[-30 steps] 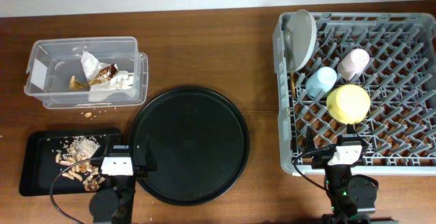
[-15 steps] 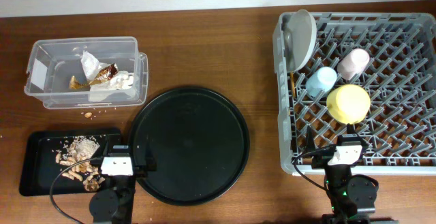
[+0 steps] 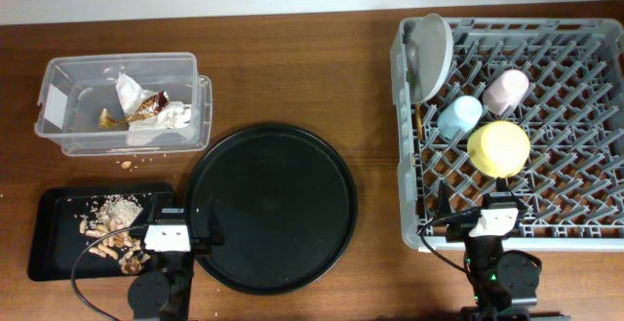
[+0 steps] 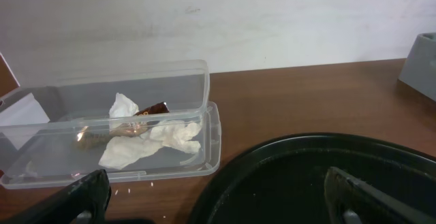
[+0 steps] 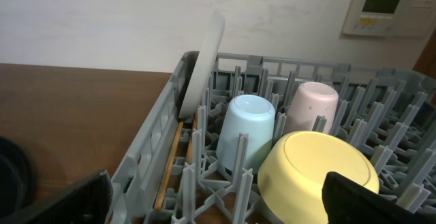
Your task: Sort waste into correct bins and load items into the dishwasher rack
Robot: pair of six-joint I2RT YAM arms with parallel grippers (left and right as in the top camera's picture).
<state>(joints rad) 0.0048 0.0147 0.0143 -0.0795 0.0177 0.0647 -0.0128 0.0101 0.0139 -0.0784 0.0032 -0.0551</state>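
The grey dishwasher rack (image 3: 585, 116) at the right holds the grey plate (image 3: 430, 56) on edge, the blue cup (image 3: 458, 117), the pink cup (image 3: 506, 91), the yellow bowl (image 3: 498, 148) upside down, and the chopsticks (image 5: 170, 163) along its left wall. The clear tub (image 3: 58, 136) at the far left holds white paper and a brown-gold wrapper (image 3: 146, 106). The shallow black tray (image 3: 49, 253) holds crumbly food scraps (image 3: 112, 228). My left gripper (image 4: 218, 203) is open and empty over the near table edge. My right gripper (image 5: 218, 197) is open and empty at the rack's near edge.
A large round black tray (image 3: 272, 207) lies in the middle, between tub and rack. A few crumbs (image 3: 127, 163) lie on the wooden table by the tub. A wall runs along the far table edge, with a thermostat panel (image 5: 388, 6).
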